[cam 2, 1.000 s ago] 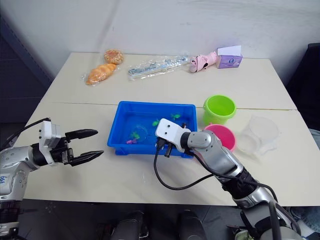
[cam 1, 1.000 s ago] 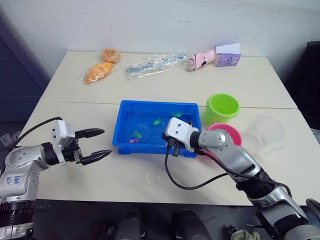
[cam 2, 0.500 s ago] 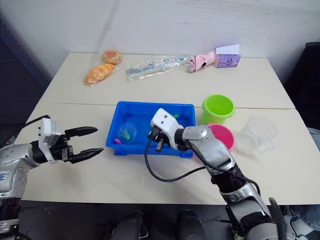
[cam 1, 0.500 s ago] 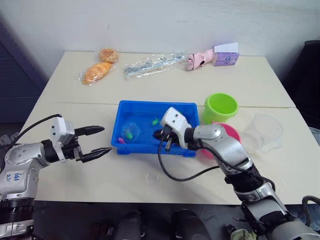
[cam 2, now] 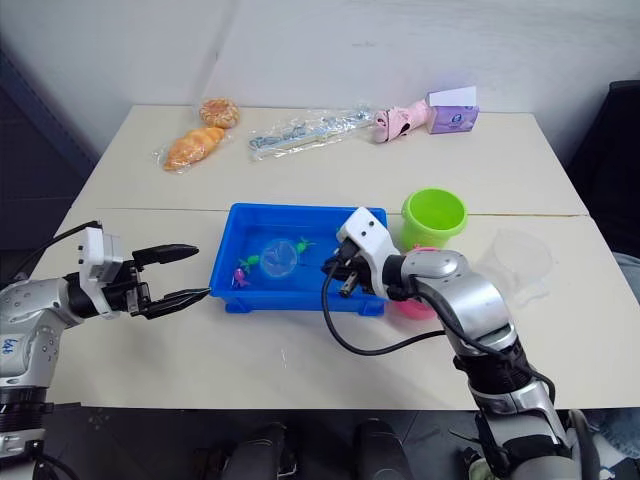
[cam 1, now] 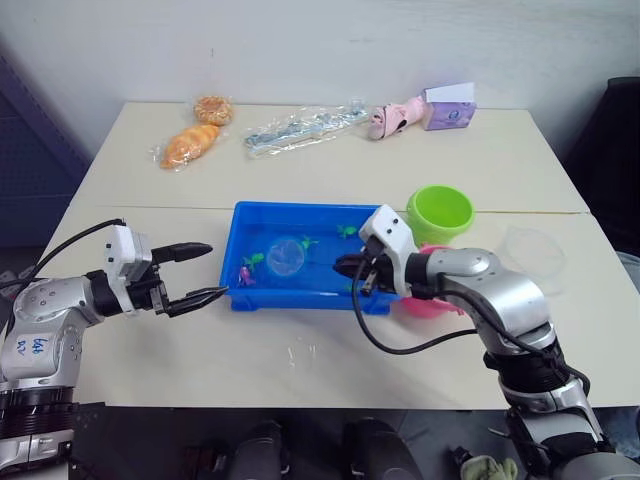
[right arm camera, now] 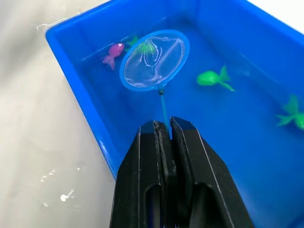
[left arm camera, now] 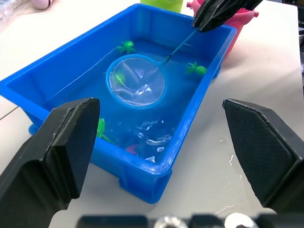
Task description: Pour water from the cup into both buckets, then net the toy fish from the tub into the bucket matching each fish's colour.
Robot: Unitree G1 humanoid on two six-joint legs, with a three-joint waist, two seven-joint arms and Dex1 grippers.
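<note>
The blue tub holds water and several toy fish, green and pink. My right gripper is over the tub's right end, shut on the thin handle of the net. The net's blue hoop lies in the water at mid-tub, over a green fish. My left gripper hangs open just left of the tub, holding nothing. The green bucket stands right of the tub. The pink bucket is partly hidden behind my right arm. The clear cup sits further right.
Along the far table edge lie wrapped bread, a clear plastic bag, a pink toy and a purple box. Water drops mark the table in front of the tub.
My right gripper swept the net to the tub's left end, then drew it back toward the middle as the wrist moved right. The left gripper has barely moved.
</note>
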